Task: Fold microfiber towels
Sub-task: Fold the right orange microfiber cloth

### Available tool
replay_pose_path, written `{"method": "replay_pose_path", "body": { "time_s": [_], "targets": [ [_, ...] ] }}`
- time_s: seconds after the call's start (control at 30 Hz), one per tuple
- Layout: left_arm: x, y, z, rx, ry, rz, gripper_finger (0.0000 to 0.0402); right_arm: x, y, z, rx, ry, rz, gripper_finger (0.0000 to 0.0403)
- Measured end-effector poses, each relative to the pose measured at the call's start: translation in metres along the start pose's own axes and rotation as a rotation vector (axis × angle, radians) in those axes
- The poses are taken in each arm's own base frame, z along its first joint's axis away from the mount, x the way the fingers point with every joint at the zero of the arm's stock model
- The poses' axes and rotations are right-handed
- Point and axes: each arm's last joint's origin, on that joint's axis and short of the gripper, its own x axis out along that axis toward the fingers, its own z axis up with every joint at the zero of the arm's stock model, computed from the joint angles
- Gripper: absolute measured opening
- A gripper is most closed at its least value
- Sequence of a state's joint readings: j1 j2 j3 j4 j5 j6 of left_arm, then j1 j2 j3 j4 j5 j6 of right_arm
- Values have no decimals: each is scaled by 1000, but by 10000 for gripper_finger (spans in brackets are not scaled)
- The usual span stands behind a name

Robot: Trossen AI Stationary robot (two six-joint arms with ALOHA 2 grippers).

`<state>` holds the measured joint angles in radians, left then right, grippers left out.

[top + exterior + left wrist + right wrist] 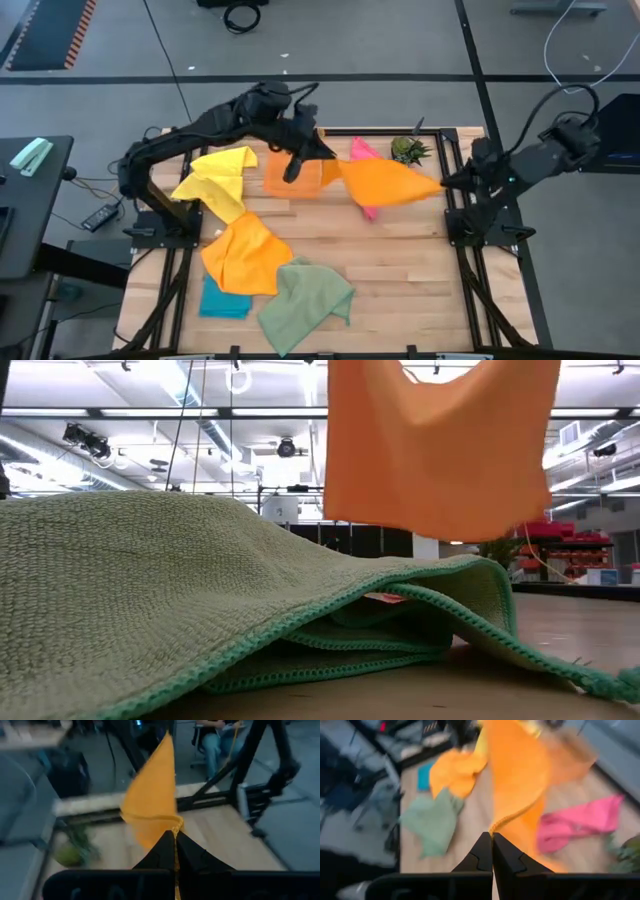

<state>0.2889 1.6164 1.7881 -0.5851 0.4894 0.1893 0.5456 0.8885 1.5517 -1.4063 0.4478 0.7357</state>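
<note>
An orange microfiber towel [390, 182] hangs in the air over the table's far right part, stretched between my two grippers. My left gripper [333, 160] is shut on its left end and my right gripper [445, 184] is shut on its right end. The low view shows this towel [440, 450] hanging as a sheet, clear of the table. Other towels lie on the table: yellow [218, 180], a second orange one [245, 255], sage green [305, 300], teal [222, 300] and pink [366, 208]. My left gripper pinches the orange towel's hemmed edge [174, 824] between its two shut fingers, at a corner. From there the cloth [152, 795] runs away toward the other arm, lifted clear of the table. My right gripper pinches the hemmed edge [496, 826] at the towel's other end between its shut fingers, which slant downward. The cloth [520, 775] spreads away from the fingers and hangs above the table.
An orange tray [293, 178] stands at the table's far middle, just under my left arm. A small green plant [408, 150] stands at the far right corner. The sage green towel [200, 590] lies rumpled right in front of the low camera.
</note>
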Motion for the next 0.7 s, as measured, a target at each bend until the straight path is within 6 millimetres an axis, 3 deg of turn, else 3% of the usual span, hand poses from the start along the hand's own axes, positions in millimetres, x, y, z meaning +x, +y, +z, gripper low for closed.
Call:
{"method": "replay_pose_path", "body": {
  "time_s": [0.13, 0.3, 0.43, 0.53, 0.7],
  "targets": [
    [33, -28, -14, -78, 133, -126, 4, 16, 8, -11, 58, 175, 68, 3],
    [97, -79, -35, -70, 253, -186, 4, 50, 19, -36, 114, 457, 92, 3],
    [151, -111, -64, -101, 345, -165, 4, 78, 26, -67, 109, 639, 40, 3],
    [184, -130, -88, -161, 396, -188, 4, 96, 36, -92, 125, 702, 46, 3],
    [220, -162, -121, -243, 463, -213, 5, 115, 54, -127, 184, 728, 126, 3]
  ]
}}
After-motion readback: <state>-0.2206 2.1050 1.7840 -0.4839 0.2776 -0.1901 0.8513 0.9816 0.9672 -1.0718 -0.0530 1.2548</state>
